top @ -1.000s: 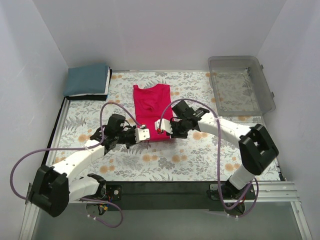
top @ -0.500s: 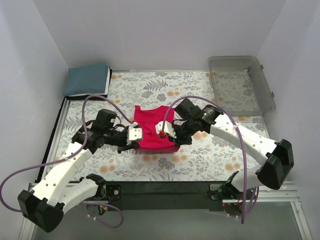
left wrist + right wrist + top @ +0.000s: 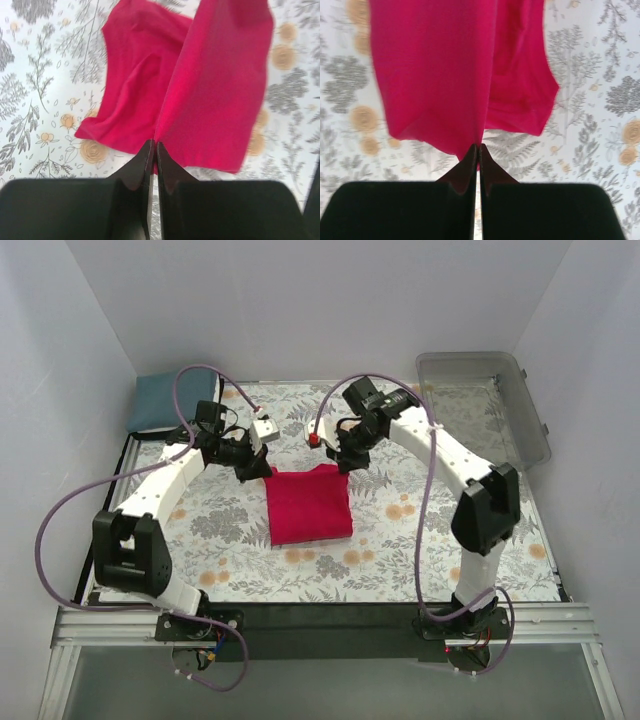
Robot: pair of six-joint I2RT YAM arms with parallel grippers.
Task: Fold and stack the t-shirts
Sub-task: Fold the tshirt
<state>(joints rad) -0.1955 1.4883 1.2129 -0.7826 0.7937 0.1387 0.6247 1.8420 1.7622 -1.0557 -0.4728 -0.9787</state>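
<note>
The crimson-pink t-shirt [image 3: 308, 505] hangs from both grippers over the middle of the floral table, its lower part resting on the cloth. My left gripper [image 3: 262, 472] is shut on the shirt's left top corner; the left wrist view shows its gripper [image 3: 154, 148] pinching the pink cloth [image 3: 215, 85]. My right gripper [image 3: 340, 462] is shut on the right top corner; the right wrist view shows its gripper [image 3: 478, 149] pinching the cloth [image 3: 435, 75]. The teal-blue t-shirt [image 3: 175, 398] lies folded at the back left corner.
A clear plastic bin [image 3: 485, 405] stands at the back right. White walls close the table on three sides. A black strip [image 3: 330, 615] runs along the near edge by the arm bases.
Both grippers have moved from the near side toward the back of the table, carrying the shirt's edge over. The pink shirt now hangs from them, shorter on the table.
</note>
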